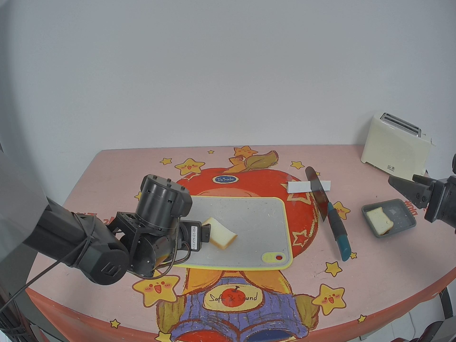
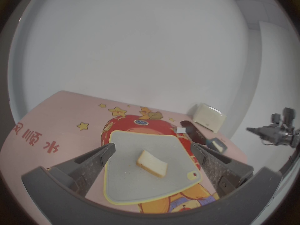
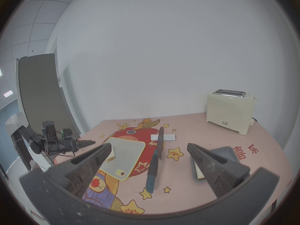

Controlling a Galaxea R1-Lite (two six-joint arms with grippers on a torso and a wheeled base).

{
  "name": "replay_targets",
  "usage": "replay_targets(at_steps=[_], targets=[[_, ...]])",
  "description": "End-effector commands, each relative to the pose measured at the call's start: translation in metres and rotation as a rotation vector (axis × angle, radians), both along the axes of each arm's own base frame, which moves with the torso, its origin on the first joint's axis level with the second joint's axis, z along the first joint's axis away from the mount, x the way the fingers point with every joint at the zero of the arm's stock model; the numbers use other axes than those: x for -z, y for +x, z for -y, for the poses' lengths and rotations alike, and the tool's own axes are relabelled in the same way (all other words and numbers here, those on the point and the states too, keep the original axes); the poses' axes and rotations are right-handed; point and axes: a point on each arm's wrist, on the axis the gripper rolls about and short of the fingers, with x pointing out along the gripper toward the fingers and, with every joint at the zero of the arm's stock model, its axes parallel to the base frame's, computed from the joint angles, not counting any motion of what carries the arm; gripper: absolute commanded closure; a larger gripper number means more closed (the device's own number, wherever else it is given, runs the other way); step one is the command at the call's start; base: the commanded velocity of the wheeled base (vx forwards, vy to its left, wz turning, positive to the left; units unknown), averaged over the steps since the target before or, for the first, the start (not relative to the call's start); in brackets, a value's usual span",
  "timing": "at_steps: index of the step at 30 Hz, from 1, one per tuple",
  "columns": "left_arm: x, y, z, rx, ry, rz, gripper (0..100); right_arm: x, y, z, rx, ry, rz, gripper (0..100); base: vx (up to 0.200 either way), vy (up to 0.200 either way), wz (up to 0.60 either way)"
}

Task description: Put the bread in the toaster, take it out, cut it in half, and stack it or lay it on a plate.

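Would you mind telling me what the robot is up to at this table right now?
The robot is midway through a bread job. Its left gripper sits low over the cutting board, jaws open, right beside a piece of bread lying on the board, not gripping it. The right gripper hangs with jaws open near a grey tray holding a second bread piece. The knife lies on the table between board and tray, and the toaster stands at the back right.

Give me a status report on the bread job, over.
Both open: left gripper at the bread half on the cutting board, right gripper by the plate holding the other half. No obstruction; knife lies between them.
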Motion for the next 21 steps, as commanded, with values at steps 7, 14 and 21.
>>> replay_targets(at_steps=[7,14,21], targets=[[0.0082,0.0034,0.0005,-0.008,0.020,-0.018,0,0.0005,0.0004,-0.0003,0.000,-0.001,-0.001,0,0.000,0.000,0.00],[0.0092,0.0028,-0.0001,-0.008,0.023,-0.022,100,0.0001,0.0001,-0.0001,0.000,0.001,0.002,0,0.000,0.000,0.00],[0.0085,0.0024,-0.0005,-0.008,0.022,-0.020,100,0.0002,0.0006,-0.0001,0.001,0.001,0.002,0,0.000,0.000,0.00]])
